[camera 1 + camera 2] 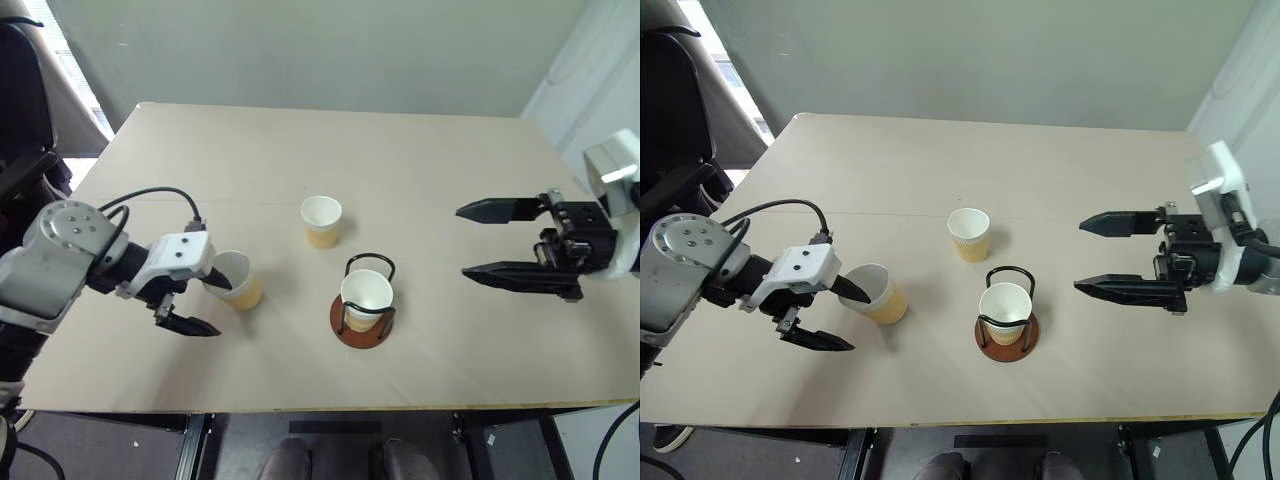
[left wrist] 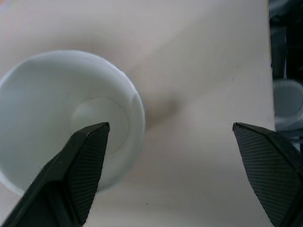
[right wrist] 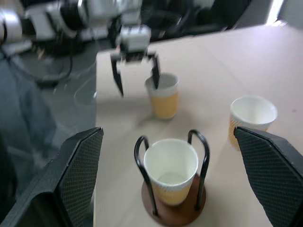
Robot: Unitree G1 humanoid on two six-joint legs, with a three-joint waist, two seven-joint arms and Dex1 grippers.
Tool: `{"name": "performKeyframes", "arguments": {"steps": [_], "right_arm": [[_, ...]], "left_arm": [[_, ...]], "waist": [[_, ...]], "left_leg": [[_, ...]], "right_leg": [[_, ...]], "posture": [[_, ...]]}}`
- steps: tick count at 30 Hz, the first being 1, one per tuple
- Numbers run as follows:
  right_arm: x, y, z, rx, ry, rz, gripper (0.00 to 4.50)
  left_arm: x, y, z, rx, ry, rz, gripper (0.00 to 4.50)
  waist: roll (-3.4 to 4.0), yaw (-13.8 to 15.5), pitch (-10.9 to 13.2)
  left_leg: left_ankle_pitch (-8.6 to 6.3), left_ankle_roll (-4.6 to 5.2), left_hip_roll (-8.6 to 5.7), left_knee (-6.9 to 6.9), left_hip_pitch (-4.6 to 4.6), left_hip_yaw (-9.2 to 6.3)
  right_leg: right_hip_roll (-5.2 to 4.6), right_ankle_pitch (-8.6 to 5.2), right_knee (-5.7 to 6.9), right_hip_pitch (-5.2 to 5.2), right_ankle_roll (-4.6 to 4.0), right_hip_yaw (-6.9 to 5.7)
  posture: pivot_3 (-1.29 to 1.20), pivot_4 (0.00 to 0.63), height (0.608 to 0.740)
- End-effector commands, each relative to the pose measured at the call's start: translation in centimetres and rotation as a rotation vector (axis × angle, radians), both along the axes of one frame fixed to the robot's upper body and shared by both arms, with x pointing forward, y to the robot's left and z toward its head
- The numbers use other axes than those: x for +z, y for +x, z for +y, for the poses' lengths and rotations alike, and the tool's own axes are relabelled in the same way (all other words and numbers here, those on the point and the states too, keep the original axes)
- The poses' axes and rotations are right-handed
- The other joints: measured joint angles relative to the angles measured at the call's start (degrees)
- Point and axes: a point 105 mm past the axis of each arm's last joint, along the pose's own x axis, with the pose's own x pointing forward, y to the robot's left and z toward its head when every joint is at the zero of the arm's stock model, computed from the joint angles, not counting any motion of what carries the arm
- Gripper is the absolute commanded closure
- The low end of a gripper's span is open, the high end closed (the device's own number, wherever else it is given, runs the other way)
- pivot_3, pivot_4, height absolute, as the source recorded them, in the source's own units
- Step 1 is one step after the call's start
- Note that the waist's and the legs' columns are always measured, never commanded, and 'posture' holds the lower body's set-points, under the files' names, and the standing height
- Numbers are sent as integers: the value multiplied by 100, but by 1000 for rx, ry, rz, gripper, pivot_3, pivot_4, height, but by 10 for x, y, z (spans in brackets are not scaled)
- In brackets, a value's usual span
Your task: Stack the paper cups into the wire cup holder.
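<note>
three paper cups are here: one in the wire cup holder, one behind, one with your open left gripper straddling its wall. it is light and crushes easily; pinch gently below the rim. right gripper is open, empty

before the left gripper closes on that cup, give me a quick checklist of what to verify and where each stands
1. Left gripper open around the near cup: ok, one finger inside the rim, the other outside.
2. Near cup upright on the table: ok.
3. Wire cup holder ready to take another: ok, one cup already sits upright inside the arches.
4. Right gripper out of the way: ok, open, held off to the side of the holder.
5. Third cup clear of the path: ok, standing behind the holder.
6. Grip firm on the wall: cannot tell, jaws not yet closed.
</note>
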Motion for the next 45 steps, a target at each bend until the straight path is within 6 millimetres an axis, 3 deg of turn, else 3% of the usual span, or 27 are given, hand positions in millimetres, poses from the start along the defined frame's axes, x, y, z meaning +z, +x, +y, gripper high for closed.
{"name": "performKeyframes", "arguments": {"steps": [1, 7, 9, 13, 15, 19, 22, 28, 35, 45], "right_arm": [[15, -12, -5, -18, 31, -60, 0], [15, -15, -5, -37, 35, -67, 0], [15, -15, -5, -40, 33, -70, 0], [15, -15, -4, -42, 29, -73, 0], [17, -15, -5, -45, 29, -77, 0], [20, -13, -7, -53, 30, -89, 0], [22, -13, -9, -63, 22, -102, 0], [25, -14, -10, -76, 10, -116, 0], [26, -15, -10, -92, -10, -126, 0], [17, -23, -26, -173, -74, -65, 0]], "left_arm": [[9, 1, -4, -41, 5, -19, 1596], [12, 4, -7, -52, 6, -22, 3918], [13, 3, -7, -55, 6, -18, 4435], [19, 2, -6, -53, 1, -13, 4435], [34, 8, -14, -71, -55, -55, 4435], [83, 20, -50, -163, -254, -149, 4435], [115, 19, -79, -269, -375, -174, 4435], [152, 8, -122, -514, -483, -214, 4435], [148, -10, -159, -751, -478, -140, 4435], [114, -10, -168, -863, -311, -124, 4435]], "waist": [[0, 4, 0], [1, -4, -1], [0, -12, -1], [1, -10, -1], [0, -9, -1], [-3, 91, -2], [-4, 103, -2], [-2, 84, -2], [-2, 84, -2], [-1, 121, -1]], "left_leg": [[0, 0, 0, 0, 0, -1], [0, 0, -1, 2, 6, 2], [0, 0, 0, 2, 7, 4], [0, 1, 0, 1, 7, 3], [0, 1, 0, 1, 6, 1], [0, 2, -5, 14, -3, -9], [-3, 9, -14, 19, -5, -6], [-5, 12, -8, 9, -10, 16], [-6, 18, -6, 14, -13, 24], [-8, 24, -8, 21, -17, 25]], "right_leg": [[0, 0, -1, 0, 0, 0], [0, 0, -1, 0, 0, 1], [0, 0, -1, 0, 0, 2], [0, 0, -1, 0, 0, 1], [0, 0, -2, 0, 0, 1], [-3, 2, -1, 2, 3, -3], [-11, 3, 1, 5, 6, -3], [-10, 14, -3, 5, 25, 1], [-11, 24, -11, 5, 44, 10], [-10, 24, -16, 9, 51, 10]], "posture": [[0, 150, 740], [0, 150, 740], [0, 150, 740], [0, 150, 740], [0, 150, 740], [0, 150, 740], [0, 150, 740], [0, 150, 740], [0, 150, 740], [0, 150, 740]]}}
